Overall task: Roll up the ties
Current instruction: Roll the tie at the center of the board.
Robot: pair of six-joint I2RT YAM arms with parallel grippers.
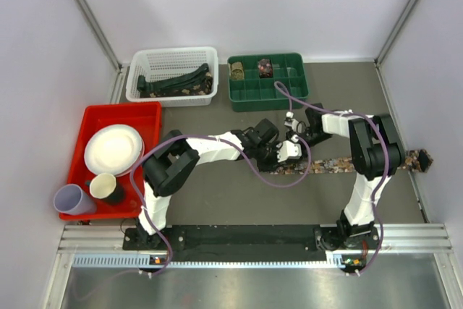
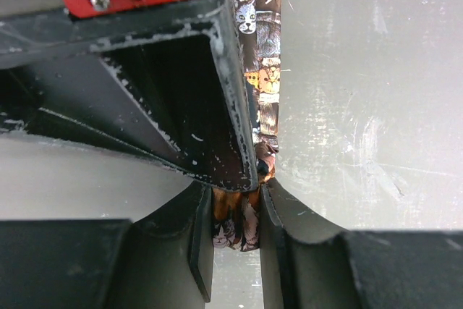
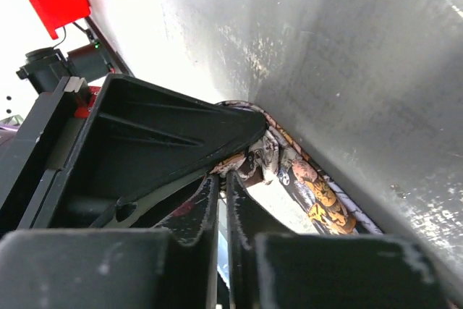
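Left gripper (image 2: 235,211) clamps the tie (image 2: 264,70) end so I can roll it; my right gripper (image 3: 223,182) sits closed alongside.

The brown cat-print tie (image 1: 329,166) lies stretched flat, two rolled ties (image 1: 265,67) well behind it

The top external camera looked steeply down from above and behind both arm bases, far enough back to hold the whole dark grey surface (image 1: 217,200). The left wrist camera sat very close, facing down past the black left end effector (image 2: 235,197) onto that surface. The right wrist camera, equally near, looked at a slant past the black right end effector (image 3: 222,186). All three views shared the long brown patterned fabric tie (image 1: 334,164) at mid-surface.
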